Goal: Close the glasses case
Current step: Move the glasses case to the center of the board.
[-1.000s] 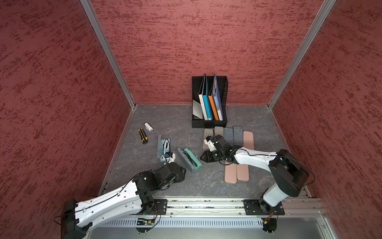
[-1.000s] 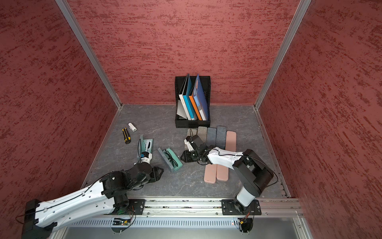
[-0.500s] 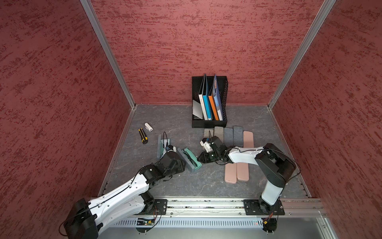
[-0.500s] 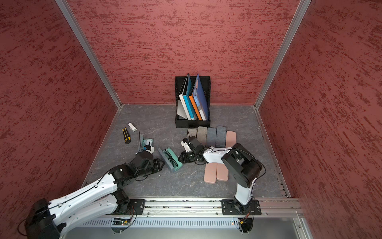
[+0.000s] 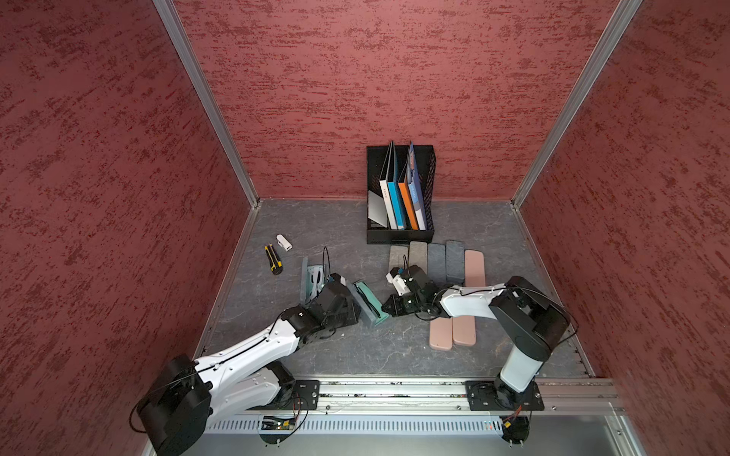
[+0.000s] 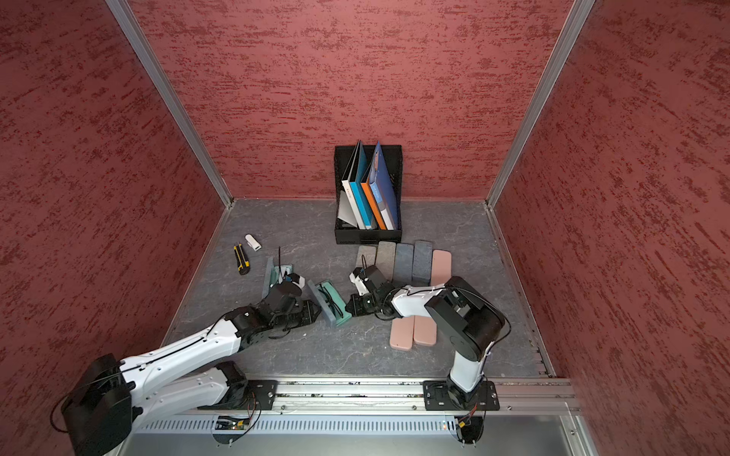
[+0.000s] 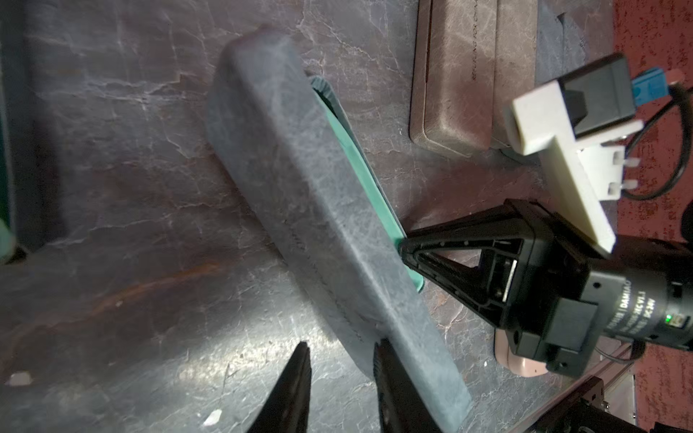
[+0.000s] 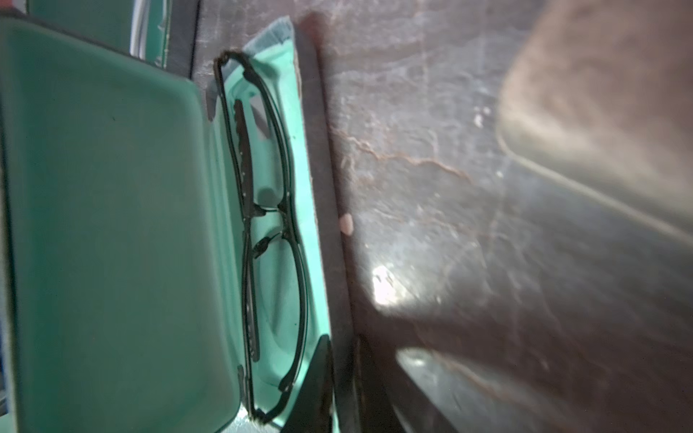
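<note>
1. In the middle of the table (image 5: 355, 355), the glasses case (image 5: 368, 303) lies open. Its lid (image 7: 311, 210) stands up along the left long side, and the glasses (image 8: 262, 243) lie in the tray (image 8: 300, 157) on the right.
2. Its long axis runs from far-left to near-right. The mouth faces right and the lid's grey back faces left.
3. The right gripper (image 7: 404, 252) sits at the tray's right rim, toward the near end. Its fingers are pinched on that rim, one inside and one outside.
4. The left gripper (image 7: 341, 369) is just left of the lid's back, also toward the near end. Its fingers stand slightly apart with nothing between them, and one seems to touch the lid.
5. The left arm looks best placed to push the lid rightward over the tray while the right one steadies the tray.
6. A second open case (image 5: 312, 276) lies near, far-left of the left gripper.
</note>
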Controlling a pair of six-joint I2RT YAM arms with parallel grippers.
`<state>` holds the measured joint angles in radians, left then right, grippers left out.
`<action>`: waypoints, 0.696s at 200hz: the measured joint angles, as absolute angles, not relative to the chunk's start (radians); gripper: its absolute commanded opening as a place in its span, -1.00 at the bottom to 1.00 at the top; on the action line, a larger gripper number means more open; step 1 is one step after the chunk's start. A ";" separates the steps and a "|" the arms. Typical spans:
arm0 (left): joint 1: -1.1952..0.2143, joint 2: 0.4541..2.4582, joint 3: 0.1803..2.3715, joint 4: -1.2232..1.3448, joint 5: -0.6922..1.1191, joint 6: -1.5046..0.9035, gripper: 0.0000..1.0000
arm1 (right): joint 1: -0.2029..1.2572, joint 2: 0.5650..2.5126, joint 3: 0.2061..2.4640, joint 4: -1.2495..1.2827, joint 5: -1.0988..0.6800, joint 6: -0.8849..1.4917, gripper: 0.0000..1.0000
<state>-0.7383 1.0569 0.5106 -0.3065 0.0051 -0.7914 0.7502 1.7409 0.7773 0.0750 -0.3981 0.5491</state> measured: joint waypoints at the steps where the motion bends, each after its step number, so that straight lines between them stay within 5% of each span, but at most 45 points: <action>1: -0.738 1.058 0.511 -0.306 0.006 -0.791 -0.44 | 0.751 1.740 0.776 0.074 -0.396 0.550 -0.82; 139: -0.865 1.133 0.557 -0.193 0.017 -0.781 -0.38 | 0.959 1.370 0.509 -0.102 0.026 0.788 -0.87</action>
<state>-0.8646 1.1332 0.5568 -0.1928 0.0170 -0.7815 0.9588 1.3705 0.5087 -0.1017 0.0257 0.7876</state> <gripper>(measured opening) 0.308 0.060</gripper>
